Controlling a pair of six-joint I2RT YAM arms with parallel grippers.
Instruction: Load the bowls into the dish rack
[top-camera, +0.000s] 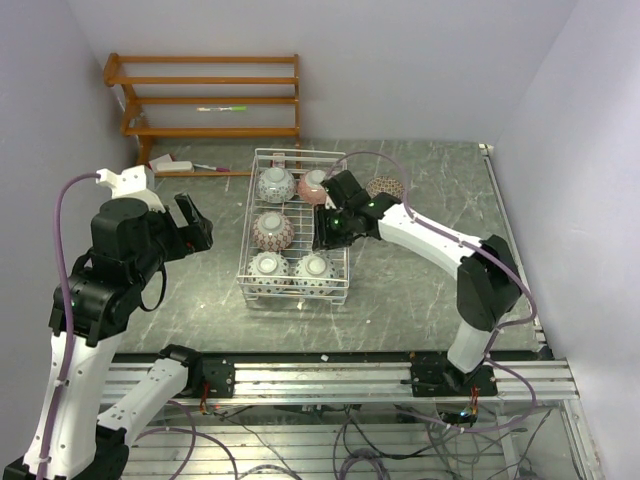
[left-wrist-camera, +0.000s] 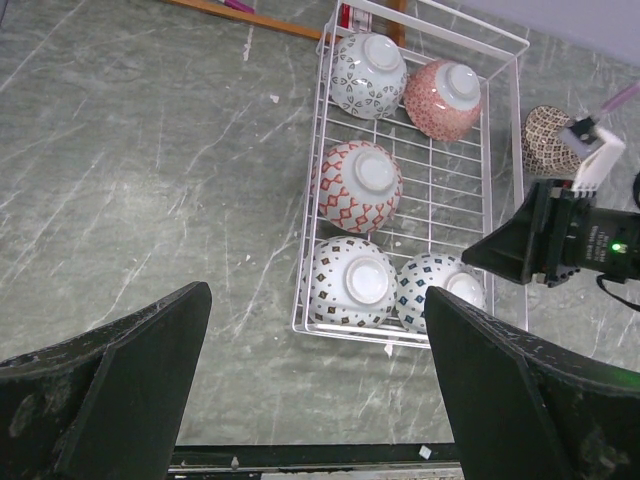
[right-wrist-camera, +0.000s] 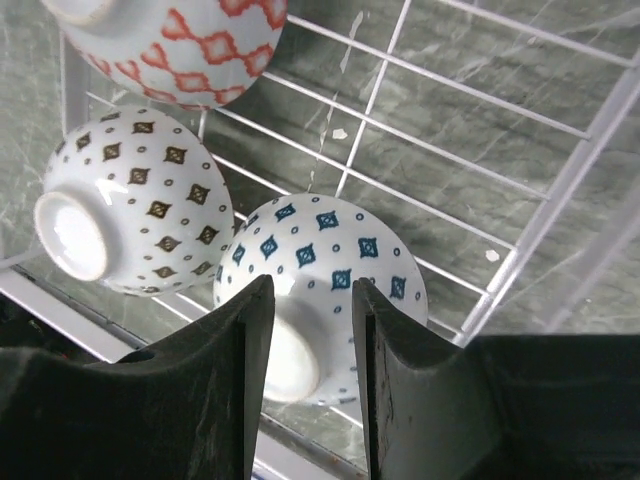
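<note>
1. Top external view: five bowls sit upside down in the one dish rack. A sixth, brown-patterned vessel lies outside it.
2. The right gripper has its fingers narrowly parted and grasps nothing (the blue-diamond bowl is directly beneath; contact unclear).
3. The left gripper gapes wide and empty, above the table left of the rack.

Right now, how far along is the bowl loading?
Five bowls sit upside down in the dish rack, so loading looks mostly done. The right hand hovers, fingers narrowly apart, over the near blue-diamond bowl; contact is unclear. The left hand is open and empty. A brown-patterned bowl sits outside the rack, possibly left.
</note>
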